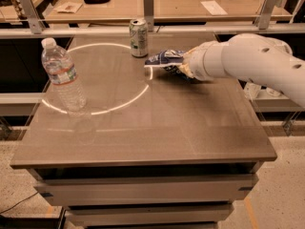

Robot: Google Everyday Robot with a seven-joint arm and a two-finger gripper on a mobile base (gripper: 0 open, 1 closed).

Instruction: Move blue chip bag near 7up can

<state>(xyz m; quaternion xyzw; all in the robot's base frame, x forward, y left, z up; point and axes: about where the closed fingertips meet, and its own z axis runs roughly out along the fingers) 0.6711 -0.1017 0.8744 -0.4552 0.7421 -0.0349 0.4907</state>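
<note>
Most of the gripper (185, 67) is being hidden by the wrist of the white arm (252, 58), which is itself being cut off at the right edge. The bag (164, 59) is, it seems, being clenched at its right end by the gripper. It is being held low over the table (143, 137), just right of the can (138, 37) and apart from it. 1 bottle (63, 75) is being kept upright at the left, on a bright ring of light (119, 106). A wooden bench (181, 6) is being shown behind the table.
</note>
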